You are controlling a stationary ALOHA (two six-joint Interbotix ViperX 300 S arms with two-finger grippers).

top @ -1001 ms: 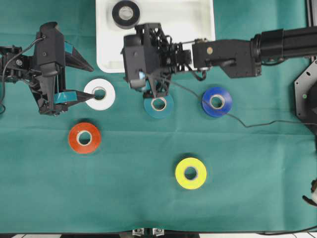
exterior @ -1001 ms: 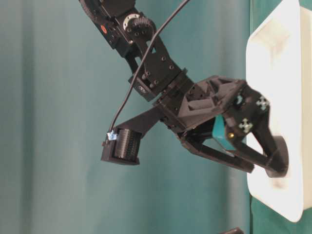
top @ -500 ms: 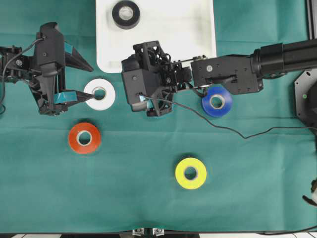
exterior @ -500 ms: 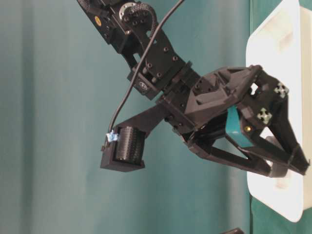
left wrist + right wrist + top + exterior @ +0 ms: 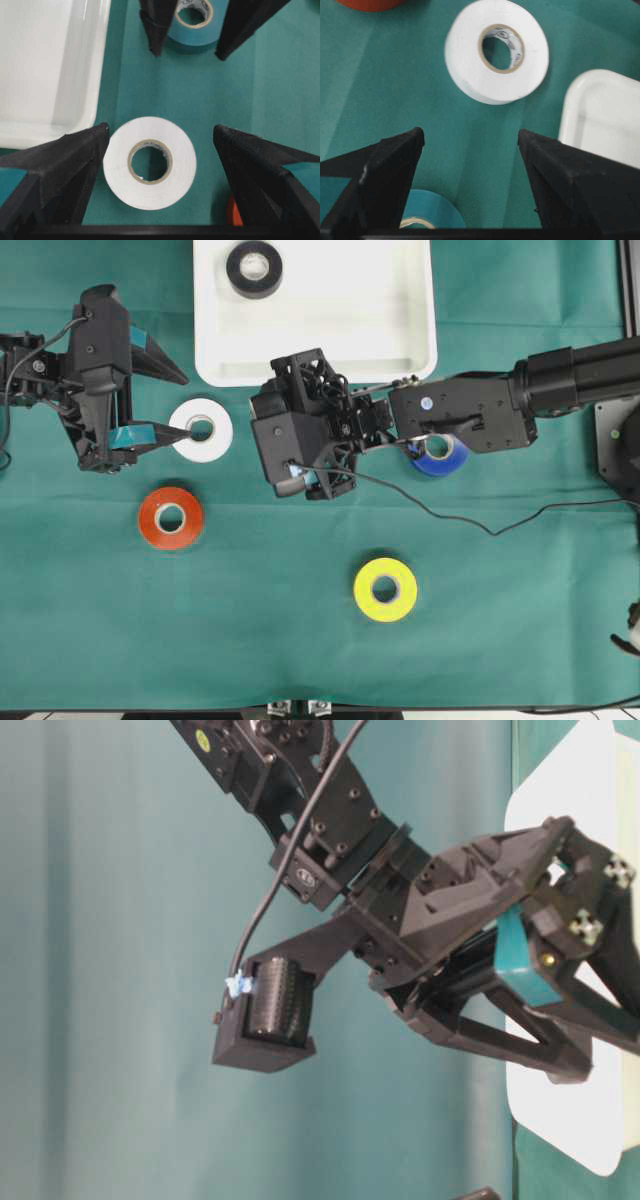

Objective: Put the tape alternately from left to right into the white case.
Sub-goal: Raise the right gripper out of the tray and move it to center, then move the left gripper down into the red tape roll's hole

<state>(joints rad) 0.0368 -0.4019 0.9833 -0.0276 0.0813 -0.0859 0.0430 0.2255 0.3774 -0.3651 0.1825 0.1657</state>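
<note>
One roll, the black tape (image 5: 254, 268), lies in the white case (image 5: 400, 330). My right gripper (image 5: 470, 165) gapes empty above the teal roll (image 5: 427, 214); I should centre, then descend. My left gripper (image 5: 157, 145) straddles the white roll (image 5: 150, 162), unclosed.

One camera looks straight down on the green-clothed bench (image 5: 250, 640). Another sits low, close beside the shallow white plastic tray (image 5: 560, 1120). Both wrist cameras closely share the glossy white tape roll (image 5: 150, 162).

Both black arms carry teal patches by their 2 tapered fingers (image 5: 65, 165), with thin black cables trailing.
</note>
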